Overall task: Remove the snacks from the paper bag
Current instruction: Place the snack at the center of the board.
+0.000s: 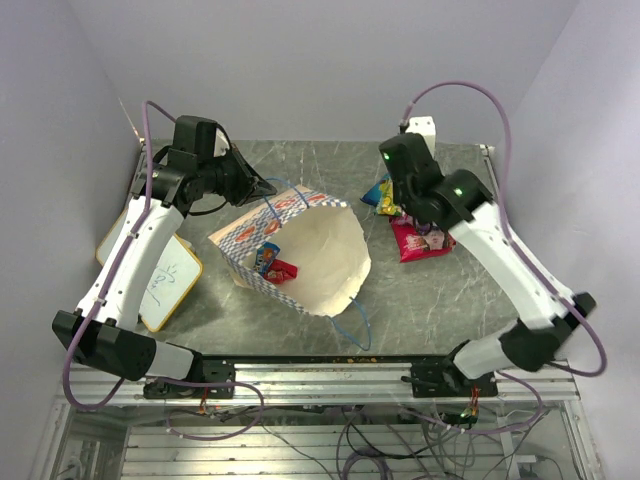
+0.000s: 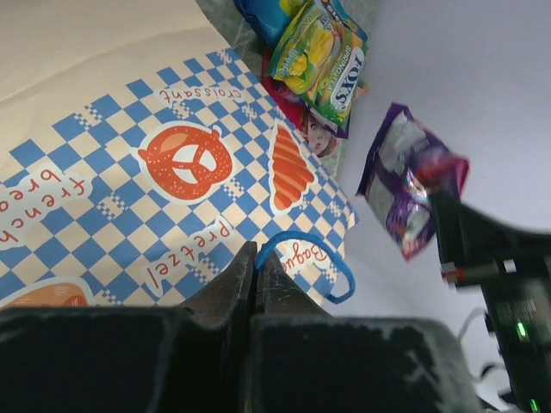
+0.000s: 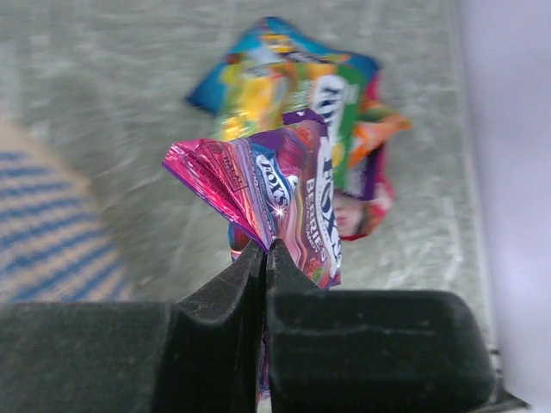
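Nearest the arm bases, the large cream-tan paper bag with its blue-and-white checkered band is held up at a tilt by its handle over the grey marbled worktop, its open mouth turned toward the near edge. Look inside: two small red and blue foil packets sit deep against the lower wall, so the job looks part done. Off to the left, a yellow-framed whiteboard rests well apart from the action.

Further back, the left fingers are pressed together, and they appear to pinch the thin blue cord handle at the bag's far end. Across on the right, the right fingers are clamped on a crumpled corner of a purple-magenta foil packet, which hangs in the air above the heap of bright foil packets near the far right of the worktop.

Here is the worry: that grip has only a thin fold of glossy foil, so the packet could slip out early. Released this high, it could skid off the slick heap toward the worktop's edge. And with only a cord held, the bag could sag or swing and its mouth fold over the two packets inside.
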Motion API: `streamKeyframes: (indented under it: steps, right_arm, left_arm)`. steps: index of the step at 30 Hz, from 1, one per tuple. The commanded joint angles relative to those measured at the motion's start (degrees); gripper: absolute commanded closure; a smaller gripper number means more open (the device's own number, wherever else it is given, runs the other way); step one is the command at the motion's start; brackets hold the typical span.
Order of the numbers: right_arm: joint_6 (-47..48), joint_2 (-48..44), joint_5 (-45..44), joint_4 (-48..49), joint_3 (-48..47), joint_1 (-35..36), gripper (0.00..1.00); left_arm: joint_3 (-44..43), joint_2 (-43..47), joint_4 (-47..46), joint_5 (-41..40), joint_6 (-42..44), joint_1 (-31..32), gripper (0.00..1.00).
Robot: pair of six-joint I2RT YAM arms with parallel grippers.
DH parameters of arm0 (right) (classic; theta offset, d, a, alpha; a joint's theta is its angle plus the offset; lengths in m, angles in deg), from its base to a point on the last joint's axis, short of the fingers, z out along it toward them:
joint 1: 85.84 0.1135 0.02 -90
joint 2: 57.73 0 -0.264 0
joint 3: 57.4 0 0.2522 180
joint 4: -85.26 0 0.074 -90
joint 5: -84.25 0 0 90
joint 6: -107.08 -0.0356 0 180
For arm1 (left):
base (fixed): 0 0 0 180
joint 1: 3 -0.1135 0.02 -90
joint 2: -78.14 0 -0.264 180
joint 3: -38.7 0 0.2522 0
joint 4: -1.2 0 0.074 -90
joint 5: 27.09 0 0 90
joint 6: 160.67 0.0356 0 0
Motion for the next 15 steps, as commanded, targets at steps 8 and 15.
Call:
streamKeyframes:
  steps: [8,15]
  right_arm:
    - [21.48,13.46,-11.55,19.88,-0.62,-16.67,1.00]
    - [21.29,22.10,-5.78,26.20,1.62,-17.59,1.00]
  left_arm:
    - [-0.57,0.39,-4.10,8.04,0.51,-0.73,0.93]
    - [2.34,0.34,-11.79,18.40,0.08,-0.21,0.93]
